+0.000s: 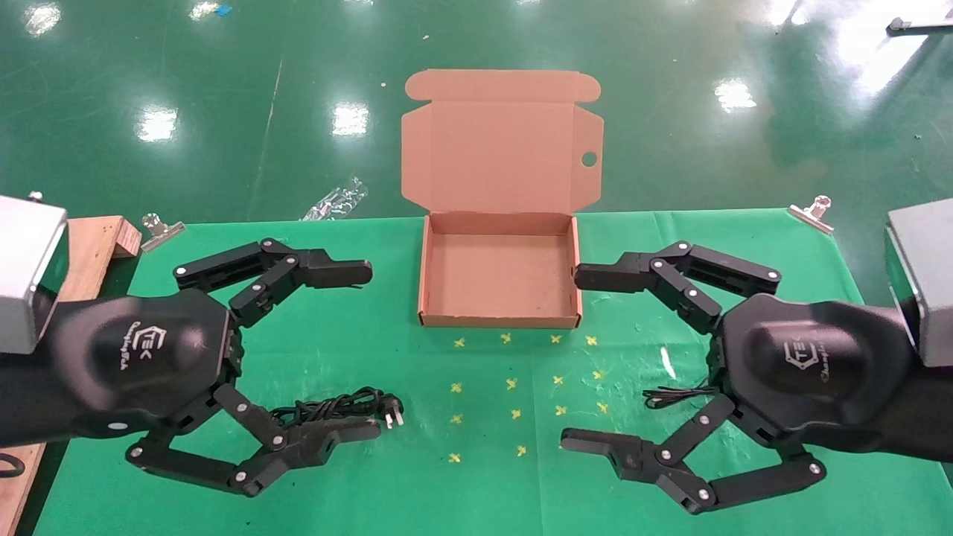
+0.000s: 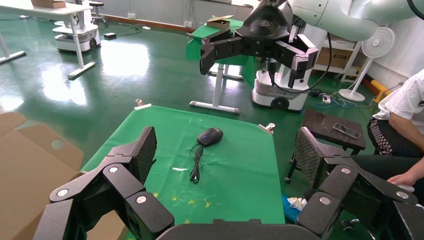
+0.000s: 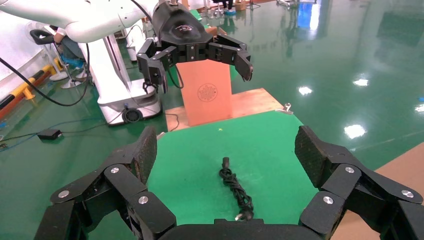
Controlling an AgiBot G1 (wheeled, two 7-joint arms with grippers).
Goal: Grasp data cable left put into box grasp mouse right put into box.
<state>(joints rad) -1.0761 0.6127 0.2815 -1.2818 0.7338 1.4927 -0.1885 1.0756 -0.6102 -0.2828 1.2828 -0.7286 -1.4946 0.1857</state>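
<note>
So both arms are up over the green table cover (image 1: 484, 461), one on each side of the box (image 1: 500, 279), and neither one is holding anything. The left gripper (image 1: 368, 353) has its fingers spread wide, tips pointing toward the middle of the table. The data cable (image 1: 335, 407) lies flat on the cloth right by the nearer left finger (image 1: 339, 434), partly tucked behind it in the head view, with the plug and its silver prongs poking out just past that fingertip. From the right wrist view you get a cleaner look: the data cable (image 3: 235, 187) is stretched out in a loose bundle on the cloth, well below the left gripper (image 3: 197, 62) hanging above it (no contact that I can see).

The right gripper (image 1: 569, 357) is spread just as wide. Its farther fingertip (image 1: 595, 277) hangs high over the middle of the box's right edge in the head view; it's not actually touching the cardboard. The mouse (image 2: 210, 136) only shows properly in the left wrist view, sitting on the cloth with its thin cord (image 2: 196, 164) trailing off it, underneath the raised right gripper (image 2: 252, 56). In the head view the gripper body hides the mouse and only a bit of that cord (image 1: 674, 397) sticks out between the right fingers.

The box sits between the two sets of fingertips, lid (image 1: 500, 145) standing open, tray bare.
</note>
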